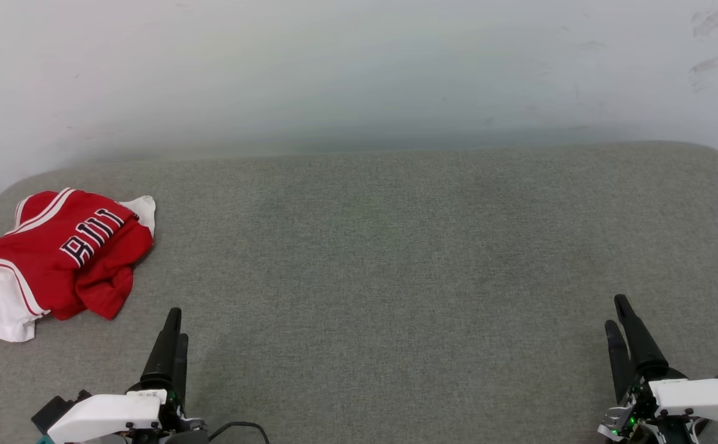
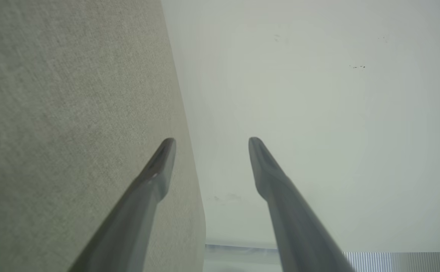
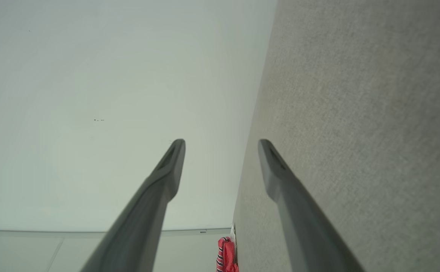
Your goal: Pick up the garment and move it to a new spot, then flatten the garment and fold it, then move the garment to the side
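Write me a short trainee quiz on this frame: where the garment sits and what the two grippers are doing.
1. True or false: the garment lies spread flat in the middle of the grey cushion.
2. Which gripper is nearer the garment? A. left gripper B. right gripper
3. What do the right gripper's fingers hold?
Key: 1 false, it lies bunched at the cushion's left end. 2 A. 3 nothing; they stand open.

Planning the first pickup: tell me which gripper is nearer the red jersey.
Left. The left gripper is just right of the jersey, not touching; the right gripper is far across the grey cushion.
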{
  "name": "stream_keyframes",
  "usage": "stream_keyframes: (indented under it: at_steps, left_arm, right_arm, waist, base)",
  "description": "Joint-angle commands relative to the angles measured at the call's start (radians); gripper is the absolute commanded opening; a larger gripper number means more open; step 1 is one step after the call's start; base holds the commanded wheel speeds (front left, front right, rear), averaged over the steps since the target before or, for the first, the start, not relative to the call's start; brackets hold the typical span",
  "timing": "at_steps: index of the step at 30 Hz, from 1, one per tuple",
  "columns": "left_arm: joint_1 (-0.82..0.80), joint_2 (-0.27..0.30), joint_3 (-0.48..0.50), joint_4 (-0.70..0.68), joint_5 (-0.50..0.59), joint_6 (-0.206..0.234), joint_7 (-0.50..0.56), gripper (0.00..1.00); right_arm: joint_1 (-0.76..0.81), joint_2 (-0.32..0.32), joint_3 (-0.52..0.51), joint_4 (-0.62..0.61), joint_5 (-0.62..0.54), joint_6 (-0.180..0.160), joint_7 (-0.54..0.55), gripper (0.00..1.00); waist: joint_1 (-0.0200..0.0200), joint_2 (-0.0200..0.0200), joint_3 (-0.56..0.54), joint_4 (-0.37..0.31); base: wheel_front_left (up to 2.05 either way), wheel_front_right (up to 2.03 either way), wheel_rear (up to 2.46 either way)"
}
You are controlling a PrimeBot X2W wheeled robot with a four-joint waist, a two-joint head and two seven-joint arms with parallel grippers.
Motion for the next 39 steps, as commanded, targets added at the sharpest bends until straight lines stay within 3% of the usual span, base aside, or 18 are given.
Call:
stream_keyframes:
  at_steps: [1,13,23,29,39]
  left_arm:
    - [-0.006,0.002,0.011,-0.025,0.035,-0.001,-0.013,1.00]
    - [0.004,0.003,0.061,-0.053,0.209,-0.001,-0.063,1.00]
    - [0.001,0.003,0.106,-0.116,0.378,0.009,-0.100,1.00]
    - [0.007,0.003,0.101,-0.208,0.515,0.063,-0.121,1.00]
    - [0.025,0.004,0.008,-0.315,0.768,0.122,-0.149,1.00]
  right_arm:
    - [-0.005,0.000,0.000,-0.020,-0.025,0.000,-0.013,1.00]
    - [-0.014,0.000,-0.057,-0.045,-0.279,0.000,-0.064,1.00]
    - [-0.016,0.001,-0.072,-0.153,-0.579,0.000,-0.101,1.00]
    - [-0.019,0.001,-0.061,-0.206,-0.762,0.000,-0.122,1.00]
    - [-0.019,0.001,-0.012,-0.305,-1.015,0.000,-0.150,1.00]
  waist:
    - [0.0000,-0.0001,0.000,-0.001]
    - [0.0000,-0.0001,0.003,-0.007]
    - [0.0000,-0.0001,0.006,-0.011]
    - [0.0000,-0.0001,0.009,-0.015]
    - [0.0000,-0.0001,0.018,-0.019]
  base:
    - [0.00,0.00,0.00]
    - [0.00,0.00,0.00]
    - [0.00,0.00,0.00]
    - [0.00,0.00,0.00]
    - [0.00,0.00,0.00]
